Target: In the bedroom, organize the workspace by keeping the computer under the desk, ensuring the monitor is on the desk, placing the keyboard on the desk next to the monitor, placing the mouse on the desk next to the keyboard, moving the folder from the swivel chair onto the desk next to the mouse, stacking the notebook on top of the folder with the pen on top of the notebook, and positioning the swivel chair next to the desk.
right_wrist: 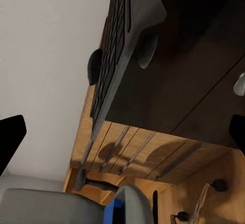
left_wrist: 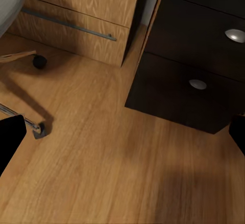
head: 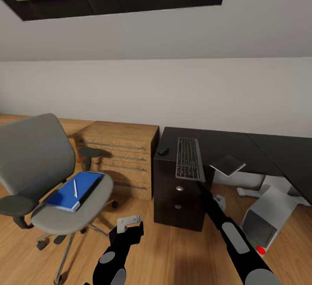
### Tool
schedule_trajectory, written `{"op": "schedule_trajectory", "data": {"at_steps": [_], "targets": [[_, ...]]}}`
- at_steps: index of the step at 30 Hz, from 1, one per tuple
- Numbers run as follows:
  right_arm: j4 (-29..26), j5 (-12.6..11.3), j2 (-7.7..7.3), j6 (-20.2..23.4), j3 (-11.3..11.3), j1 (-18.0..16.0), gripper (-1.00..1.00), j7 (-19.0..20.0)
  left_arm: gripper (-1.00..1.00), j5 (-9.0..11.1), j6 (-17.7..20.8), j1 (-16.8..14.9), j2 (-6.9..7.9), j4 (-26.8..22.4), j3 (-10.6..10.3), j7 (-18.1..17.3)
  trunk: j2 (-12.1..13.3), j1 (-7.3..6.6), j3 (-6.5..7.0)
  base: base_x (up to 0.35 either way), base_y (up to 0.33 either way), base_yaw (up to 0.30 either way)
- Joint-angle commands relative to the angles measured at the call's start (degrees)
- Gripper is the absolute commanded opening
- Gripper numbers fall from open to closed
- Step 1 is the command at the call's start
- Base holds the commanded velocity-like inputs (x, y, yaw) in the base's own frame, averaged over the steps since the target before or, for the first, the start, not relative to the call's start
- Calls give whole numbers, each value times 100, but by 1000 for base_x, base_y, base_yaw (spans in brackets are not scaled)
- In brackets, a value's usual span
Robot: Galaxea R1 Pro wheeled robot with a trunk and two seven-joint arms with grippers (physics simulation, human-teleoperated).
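The keyboard [head: 190, 158] lies lengthwise on the black desk [head: 234, 146], its near end overhanging the front edge. The mouse [head: 163, 151] sits to its left. My right gripper [head: 202, 187] is open just below that overhanging end; the right wrist view shows the keyboard [right_wrist: 120, 45] and mouse [right_wrist: 94, 65] from the side. On the seat of the swivel chair [head: 34, 155] lies the blue folder [head: 67, 194] with the white pen [head: 75, 188] on it and a dark strip along its right edge. The computer [head: 266, 215] lies tipped on the floor. My left gripper [head: 128, 225] hangs open over the floor.
A light wooden drawer chest [head: 123, 157] stands between chair and desk. The desk's dark drawer unit [head: 177, 198] has round silver knobs. A grey flat panel [head: 228, 164] tilts at the desk's front edge. Chair casters [left_wrist: 40, 60] sit near my left gripper [left_wrist: 122, 137].
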Motion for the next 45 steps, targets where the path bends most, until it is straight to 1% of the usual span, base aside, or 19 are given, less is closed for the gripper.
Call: {"op": "schedule_trajectory", "data": {"at_steps": [1,11,33,43,45], "targets": [[0,-60,2,55,-17,-5,100,18,100,44,14,-5,1,-7,-9,46,-3,2,-6,199,0,0],[0,-60,2,55,-22,-3,100,11,100,38,7,-5,2,-6,-9,45,-3,2,-6,63,4,0],[8,-60,1,55,-23,-3,100,10,100,37,7,-5,2,-6,-17,45,-3,2,-6,107,92,0],[8,-49,-11,50,-35,-6,100,16,100,37,9,-5,2,7,-23,45,-3,2,-6,23,21,0],[8,-46,-13,48,-73,-6,100,17,100,37,8,-5,-3,19,-25,45,-3,2,-6,6,3,0]]}}
